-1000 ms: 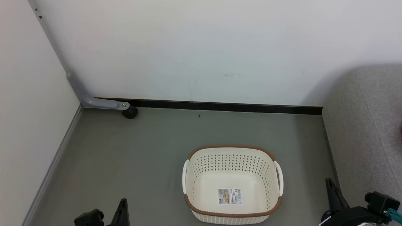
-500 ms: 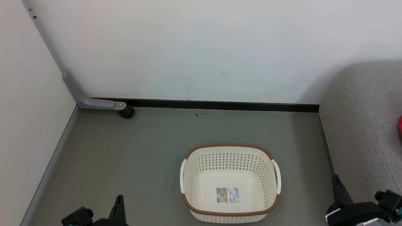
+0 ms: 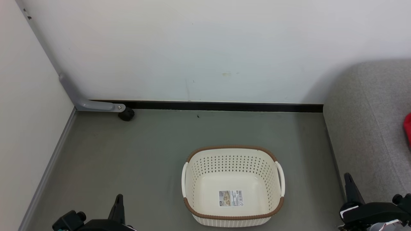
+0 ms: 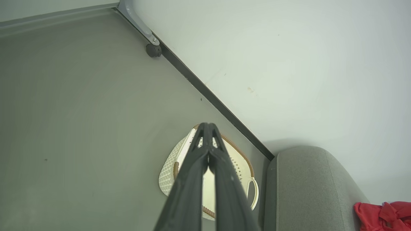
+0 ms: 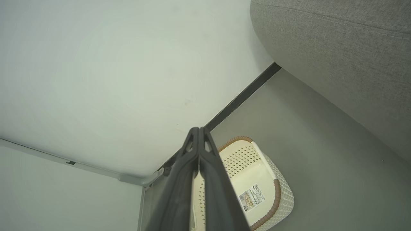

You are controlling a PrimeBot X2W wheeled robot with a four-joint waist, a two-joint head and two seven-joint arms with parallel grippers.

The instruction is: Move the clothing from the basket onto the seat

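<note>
1. Since the earlier frame my head camera has shifted right; more red clothing (image 3: 407, 128) shows at the edge.
2. Clothing lies on seat (image 3: 362, 128); basket (image 3: 231, 149) stands on floor (image 3: 144, 160) beside it.
3. Left gripper (image 4: 208, 125), right gripper (image 5: 197, 129): I see both fully closed, holding nothing.

We are seeing bare floor (image 3: 128, 154) ahead of the left gripper (image 3: 119, 197). The basket (image 3: 231, 148) is standing between the two grippers, its mouth facing up. The seat (image 3: 362, 134) is rising just beside the right gripper (image 3: 348, 178), and the wall (image 3: 205, 48) is closing off the far side.
</note>
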